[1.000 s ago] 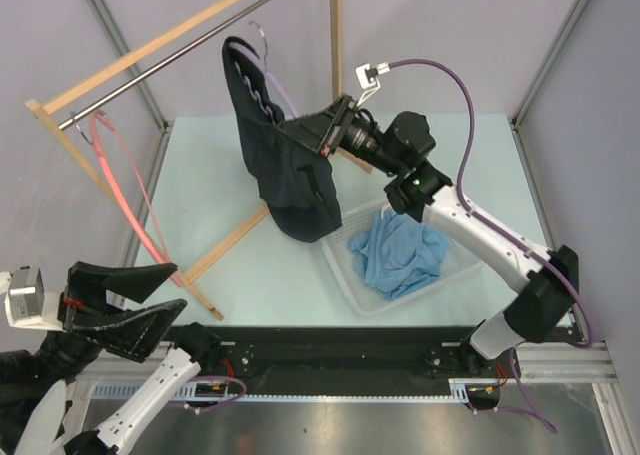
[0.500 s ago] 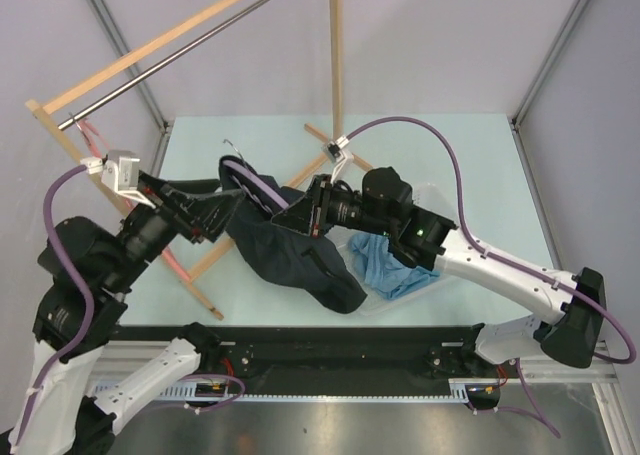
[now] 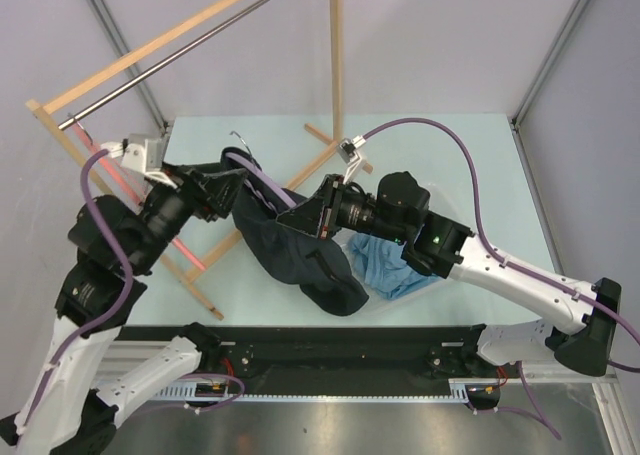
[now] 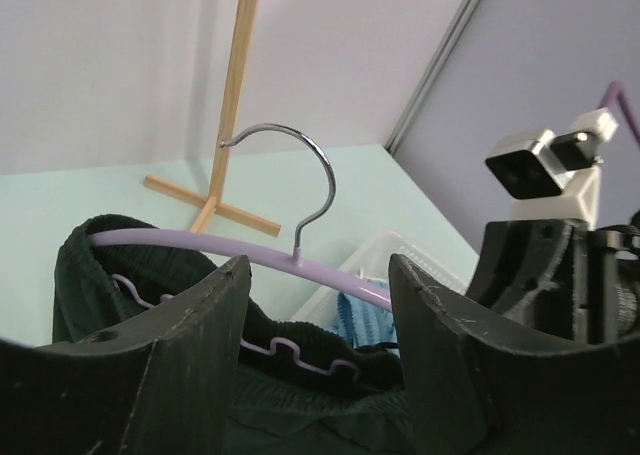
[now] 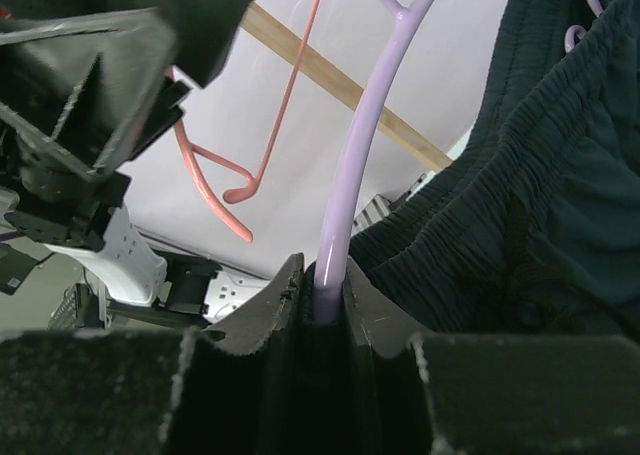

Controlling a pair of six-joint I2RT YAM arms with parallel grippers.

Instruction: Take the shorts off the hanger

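The dark navy shorts (image 3: 300,255) hang by their waistband on a lilac hanger (image 3: 262,187), held off the rail, well above the table. My right gripper (image 3: 292,215) is shut on the hanger's arm (image 5: 375,125), with the dark cloth (image 5: 520,195) beside it. My left gripper (image 3: 232,187) is open at the hanger's other end; its fingertips are just short of the lilac bar (image 4: 180,243). The light blue shorts (image 3: 385,265) lie in the clear bin (image 4: 400,250).
A wooden rack with a metal rail (image 3: 150,50) stands at the back left, and an orange hanger (image 3: 130,190) hangs from it. The rack's upright post (image 3: 336,65) and floor bars (image 3: 215,255) lie close to both arms.
My right arm has brought the hanger and dark shorts down a little, still well above the table. My left arm has moved from the near left corner to the hanger's end.
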